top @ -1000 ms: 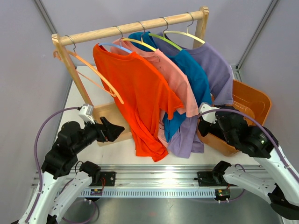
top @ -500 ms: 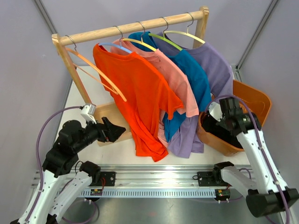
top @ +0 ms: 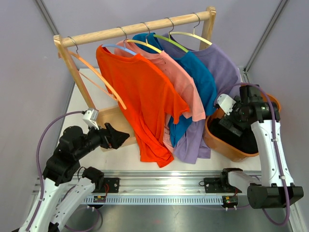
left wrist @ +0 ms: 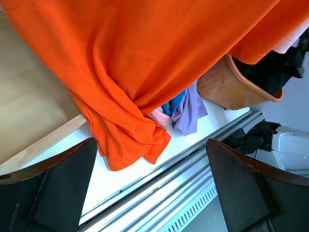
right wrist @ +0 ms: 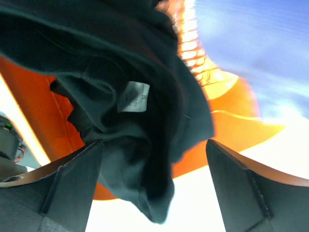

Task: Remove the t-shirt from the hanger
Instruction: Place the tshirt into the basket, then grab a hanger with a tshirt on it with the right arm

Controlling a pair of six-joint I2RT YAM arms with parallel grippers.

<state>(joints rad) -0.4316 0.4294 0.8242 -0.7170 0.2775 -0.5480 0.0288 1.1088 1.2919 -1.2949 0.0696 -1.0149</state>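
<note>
Several t-shirts hang on hangers on the wooden rail: orange, pink, blue and purple. An empty orange hanger hangs at the rail's left end. A black t-shirt lies in the orange basket, spilling over its rim. My right gripper hovers open over it, gripping nothing. Low at the left, my left gripper stands open and empty, facing the orange shirt's hem.
The rack's wooden base lies just beyond the left gripper. A metal rail runs along the table's near edge. The hems of the orange and purple shirts rest on the white table.
My right arm has moved lower over the basket, and its jaws have gone from shut to open. The left arm has not moved.
</note>
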